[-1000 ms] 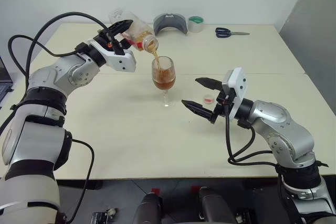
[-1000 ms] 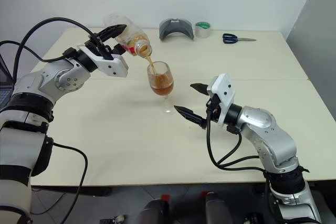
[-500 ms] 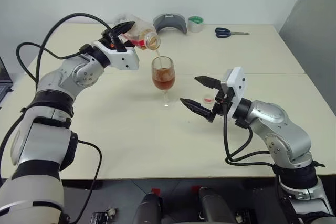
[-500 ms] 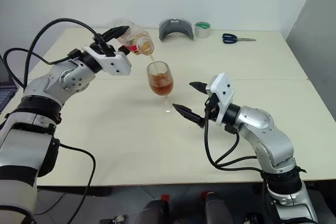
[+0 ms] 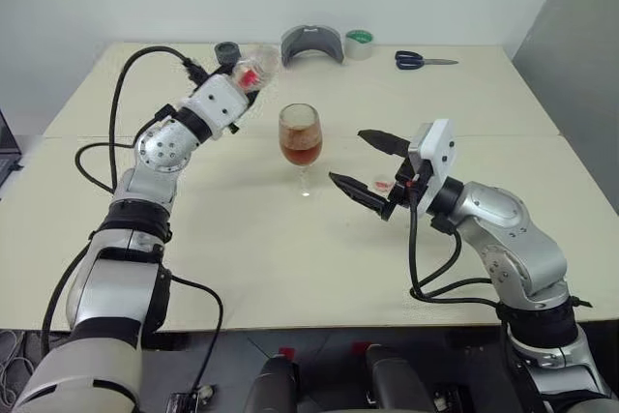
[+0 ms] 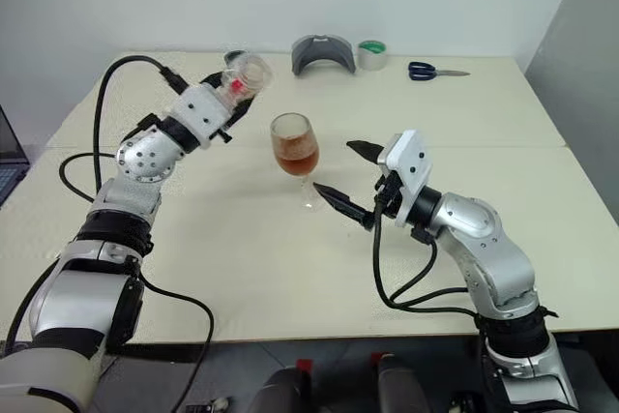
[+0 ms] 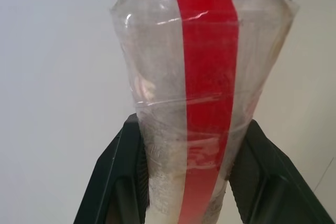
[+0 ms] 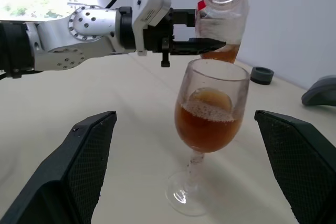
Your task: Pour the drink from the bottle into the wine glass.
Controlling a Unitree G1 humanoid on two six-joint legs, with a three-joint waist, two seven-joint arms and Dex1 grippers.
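On the pale worktop (image 5: pixel 242 239) stands the wine glass (image 5: pixel 300 137), upright, about half full of the amber drink (image 5: pixel 301 152); beyond it and to the robot's left the left pincer (image 6: pixel 235 96) is pinched on the bottle (image 6: pixel 246 74), held off the worktop with its open mouth up and a little drink in its bottom, as the right wrist view shows; the right pincer (image 5: pixel 366 163) hangs just beside the glass on the other side, its fingers spread wide and touching nothing; at the far edge lie scissors (image 5: pixel 423 60), a tape roll (image 5: pixel 359 44) and a grey curved object (image 5: pixel 312 44).
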